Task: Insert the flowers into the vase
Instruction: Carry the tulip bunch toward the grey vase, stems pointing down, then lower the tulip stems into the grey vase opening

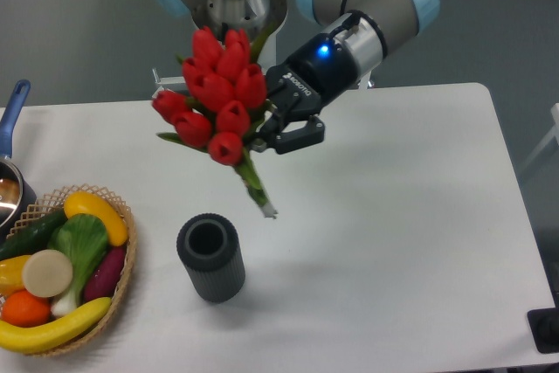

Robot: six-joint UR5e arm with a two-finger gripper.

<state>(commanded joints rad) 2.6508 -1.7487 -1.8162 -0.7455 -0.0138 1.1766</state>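
Now clamped in the gripper (281,128): the flowers (214,98), pinched at the bundled stems, red heads fanned up and left of the jaws, stem tip slanting down just below them. Down and left of the gripper, well apart and standing upright on the table (419,242): the vase (210,258), mouth open upward. Stem axis tilted, not yet plumb over that opening; likely wants carrying left and straightening before lowering.

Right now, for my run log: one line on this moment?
pincer: shut on flowers | flowers: airborne, stems angled away from vase | vase: upright, empty | insertion: not yet
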